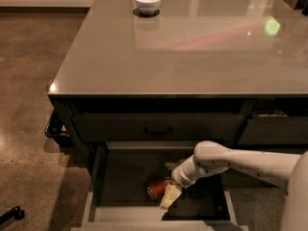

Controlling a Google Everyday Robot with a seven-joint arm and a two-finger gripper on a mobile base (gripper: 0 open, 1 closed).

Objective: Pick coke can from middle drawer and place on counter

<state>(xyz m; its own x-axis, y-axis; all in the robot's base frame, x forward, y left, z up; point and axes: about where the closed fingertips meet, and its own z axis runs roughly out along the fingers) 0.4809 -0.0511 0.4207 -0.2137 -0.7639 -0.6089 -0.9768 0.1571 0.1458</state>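
The coke can (155, 188) lies on its side on the dark floor of the open middle drawer (98, 177), a little left of the drawer's centre. My gripper (167, 192) reaches down into the drawer from the right on the white arm (240, 162). It sits right at the can's right end, touching or nearly touching it. The counter (183, 47) spreads wide above the drawers, glossy and grey-brown.
A white bowl (147, 2) stands at the counter's far edge. A shut drawer front with a bar handle (159, 128) sits just above the open drawer. Another drawer (272, 113) at the upper right is slightly open. A dark object (9, 215) lies on the floor at lower left.
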